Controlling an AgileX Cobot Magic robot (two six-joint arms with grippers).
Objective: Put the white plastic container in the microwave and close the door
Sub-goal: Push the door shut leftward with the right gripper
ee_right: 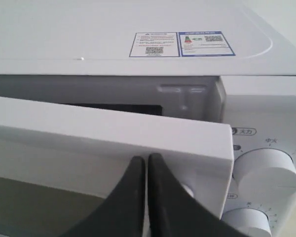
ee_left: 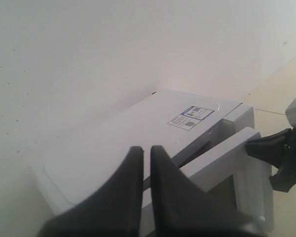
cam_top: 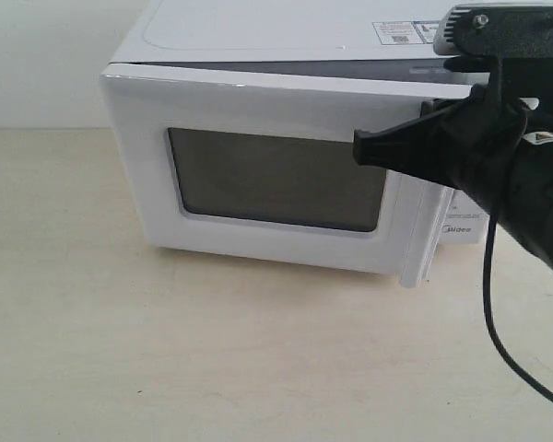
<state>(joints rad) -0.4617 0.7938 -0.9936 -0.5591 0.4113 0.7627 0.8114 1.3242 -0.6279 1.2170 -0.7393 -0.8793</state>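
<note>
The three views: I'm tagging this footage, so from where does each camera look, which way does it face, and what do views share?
Exterior: in front of the microwave, facing its ajar door; the right pincer shows at right.
Left wrist: raised beside the microwave, looking across its top; left pincer shut in front.
Right wrist: close at the door's top edge, facing the dials; right pincer shut in front.
Shared: both wrist views show the stickers; exterior and left wrist show the right pincer.
</note>
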